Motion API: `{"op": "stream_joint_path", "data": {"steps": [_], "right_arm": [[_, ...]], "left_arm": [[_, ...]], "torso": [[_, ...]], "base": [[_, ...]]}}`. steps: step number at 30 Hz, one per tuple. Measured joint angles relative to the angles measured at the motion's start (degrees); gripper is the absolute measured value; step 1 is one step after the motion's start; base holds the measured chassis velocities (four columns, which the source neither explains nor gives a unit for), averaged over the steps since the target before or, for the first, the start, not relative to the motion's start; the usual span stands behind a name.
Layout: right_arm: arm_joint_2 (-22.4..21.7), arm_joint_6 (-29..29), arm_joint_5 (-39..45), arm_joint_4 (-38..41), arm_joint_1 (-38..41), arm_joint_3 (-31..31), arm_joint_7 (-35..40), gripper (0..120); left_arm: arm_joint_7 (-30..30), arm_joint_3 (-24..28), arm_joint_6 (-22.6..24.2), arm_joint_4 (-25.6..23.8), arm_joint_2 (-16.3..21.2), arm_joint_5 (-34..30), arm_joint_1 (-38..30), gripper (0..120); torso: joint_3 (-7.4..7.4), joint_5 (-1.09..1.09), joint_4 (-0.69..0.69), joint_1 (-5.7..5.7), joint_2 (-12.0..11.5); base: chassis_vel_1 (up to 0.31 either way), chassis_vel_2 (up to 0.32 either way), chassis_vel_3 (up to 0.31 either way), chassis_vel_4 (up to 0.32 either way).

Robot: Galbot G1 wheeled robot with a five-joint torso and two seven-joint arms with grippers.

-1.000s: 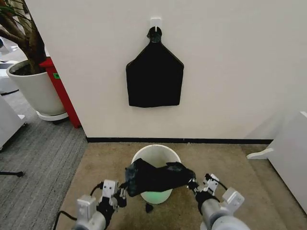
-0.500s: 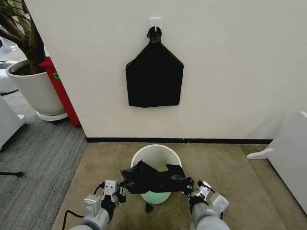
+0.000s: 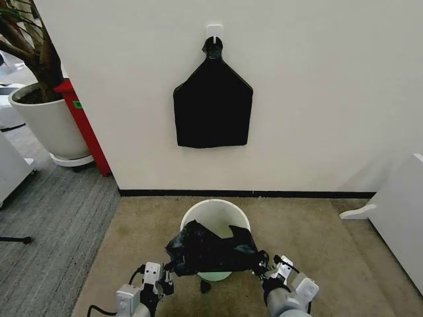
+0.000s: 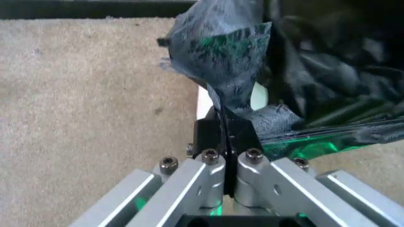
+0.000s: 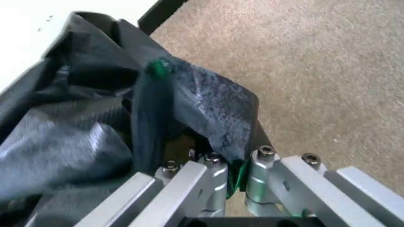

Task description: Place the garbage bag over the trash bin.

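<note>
The garbage bag [image 3: 210, 249], black, glossy and wrinkled, hangs stretched between my two grippers over the near half of the trash bin [image 3: 215, 214], a pale round bucket on the carpet by the wall. My left gripper [image 3: 166, 272] is shut on the bag's left edge, and the left wrist view shows plastic [image 4: 218, 61] pinched between its fingers [image 4: 208, 135]. On the right edge my right gripper [image 3: 263, 265] is shut too, with the bag [image 5: 75, 127] bunched at its jaws. The bin's far rim and inside wall show beyond the bag.
A flat black bundle [image 3: 213, 105] hangs from a wall hook above the bin. A white plant pot [image 3: 46, 122] and a red panel [image 3: 82, 125] stand at the left. White furniture [image 3: 396, 211] stands at the right. Beige carpet surrounds the bin.
Both grippers have moved down toward the floor and lower in the picture. The bag has come with them, sinking lower over the bin's near rim.
</note>
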Motion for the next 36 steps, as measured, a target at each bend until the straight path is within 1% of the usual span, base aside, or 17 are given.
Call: {"op": "stream_joint_path", "data": {"steps": [2,5,10,12,18,21,22,24,26,29,35,36], "right_arm": [[0.0,0.0,0.0,0.0,0.0,0.0,0.0,0],[0.86,0.89,-0.04,-3.06,2.48,0.62,-1.56,0],[1.23,1.09,-0.02,-4.32,4.46,0.85,-1.67,0],[1.15,1.07,0.36,-6.08,7.26,1.1,-1.73,0],[0.98,0.41,-0.38,-9.5,9.69,0.9,-2.97,0],[0.95,-0.13,-1.08,-11.11,10.45,0.39,-4.0,0],[0.96,-0.6,-1.25,-12.05,11.16,-0.02,-4.27,0],[0.96,-0.78,-1.26,-12.27,11.35,-0.11,-4.32,0],[0.56,-2.68,-1.19,-13.53,12.8,-1.1,-4.52,0],[-0.22,-4.3,-0.93,-13.91,13.58,-1.86,-4.47,0],[-1.21,-5.65,-1.51,-12.93,13.38,-2.3,-3.47,1],[-1.69,-5.84,-2.56,-11.8,12.65,-2.31,-3.1,8]], "left_arm": [[0.0,0.0,0.0,0.0,0.0,0.0,0.0,0],[0.12,1.3,-0.14,2.76,-0.91,0.11,-3.57,0],[0.14,2.04,-0.17,4.02,-1.34,0.01,-5.58,0],[0.37,2.6,-0.26,5.71,-1.63,-0.32,-7.5,0],[1.13,2.29,-0.75,7.27,-2.05,-0.58,-7.01,0],[1.79,2.36,-0.91,8.25,-2.85,-0.16,-6.45,0],[2.1,2.85,-1.03,9.25,-3.55,0.25,-6.66,0],[2.15,2.98,-1.05,9.42,-3.67,0.32,-6.74,0],[2.61,5.21,-1.25,11.33,-4.75,0.6,-8.25,0],[3.23,6.41,-1.31,12.65,-5.53,0.89,-9.07,0],[3.53,6.77,-1.3,12.27,-5.73,1.64,-8.42,0],[3.52,6.34,-1.25,11.23,-5.34,2.34,-7.36,0]], "torso": [[0.0,0.0,0.0,0.0,0.0],[0.0,-0.01,-0.01,0.0,0.0],[0.01,-0.01,-0.01,0.0,0.0],[0.01,-0.01,-0.01,0.0,0.0],[0.01,0.0,-0.01,0.0,0.0],[0.0,0.0,0.0,0.0,0.0],[0.0,0.0,0.0,0.0,0.0],[0.01,0.0,0.0,0.0,0.0],[0.0,0.0,0.0,0.0,0.0],[0.01,-0.01,-0.01,0.0,0.0],[0.01,-0.01,0.0,0.0,0.0],[0.0,-0.01,0.0,0.0,0.0]], "base": [[0.0,0.0,0.0,0.0],[0.0,0.0,0.0,0.0],[0.0,0.0,0.0,0.0],[0.0,0.0,0.0,0.0],[0.0,0.0,0.0,0.0],[0.0,0.0,0.0,0.0],[0.0,0.0,0.0,0.0],[0.0,0.0,0.0,0.0],[0.0,0.0,0.0,0.0],[0.0,0.0,0.0,0.0],[0.0,0.0,0.0,0.0],[0.0,0.0,0.0,0.0]]}}
